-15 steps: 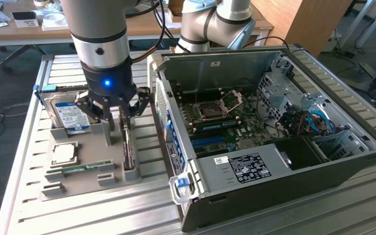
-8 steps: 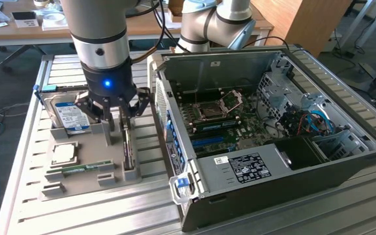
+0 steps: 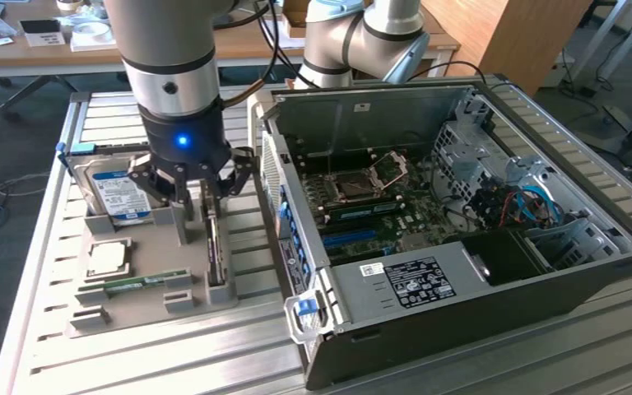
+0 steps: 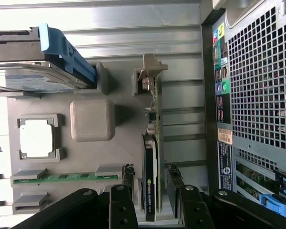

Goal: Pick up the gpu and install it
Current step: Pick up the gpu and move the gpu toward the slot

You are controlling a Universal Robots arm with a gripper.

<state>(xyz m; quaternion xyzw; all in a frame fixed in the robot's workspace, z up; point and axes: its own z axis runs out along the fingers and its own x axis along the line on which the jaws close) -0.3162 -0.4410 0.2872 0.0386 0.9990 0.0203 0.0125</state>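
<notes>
The gpu (image 4: 151, 157) stands on edge in a slot of the grey holder tray (image 3: 141, 317), seen very slim with a black face and a metal bracket at its far end. In the exterior view the gpu (image 3: 217, 257) runs along the tray's side nearest the computer case. My gripper (image 3: 208, 210) hangs straight down over the card's end. In the wrist view the gripper (image 4: 151, 175) is open, one finger (image 4: 128, 175) on each side of the card with a small gap to it.
The tray also holds a hard drive (image 3: 116, 193) with a blue-white label, a CPU (image 3: 108, 257), a green memory stick (image 3: 129, 285) and a grey block (image 4: 92, 119). The open computer case (image 3: 459, 271) lies on the exterior view's right, its motherboard (image 3: 371, 206) exposed.
</notes>
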